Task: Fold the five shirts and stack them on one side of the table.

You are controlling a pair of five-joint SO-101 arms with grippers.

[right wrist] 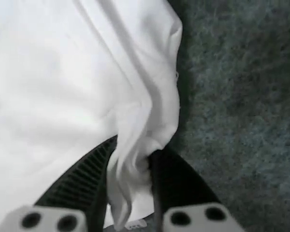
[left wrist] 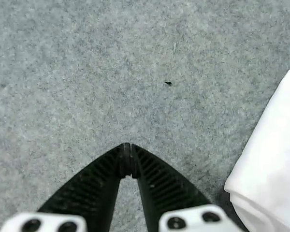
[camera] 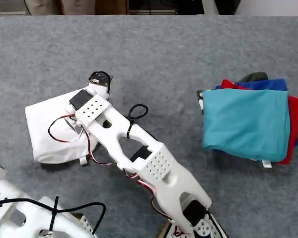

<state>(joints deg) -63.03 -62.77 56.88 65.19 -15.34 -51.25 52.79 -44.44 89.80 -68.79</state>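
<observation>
White shirt (camera: 39, 124) lies folded on the gray table (camera: 164, 49), just beside the left gripper (left wrist: 127, 151), whose jaws are pressed together on nothing. One bunched edge of it is pinched between the jaws of the right gripper (right wrist: 133, 157). Well apart from that gripper sits the stack of folded shirts (camera: 246, 121), teal on top.

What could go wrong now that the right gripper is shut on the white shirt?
1. The right gripper pinches only a bunched fold at the edge of the white shirt. Lifting there may pull the folded shirt open, or the cloth may slip from the fingers.
2. The stack lies across the table with its layers offset, so a crooked drop could shift it.
</observation>
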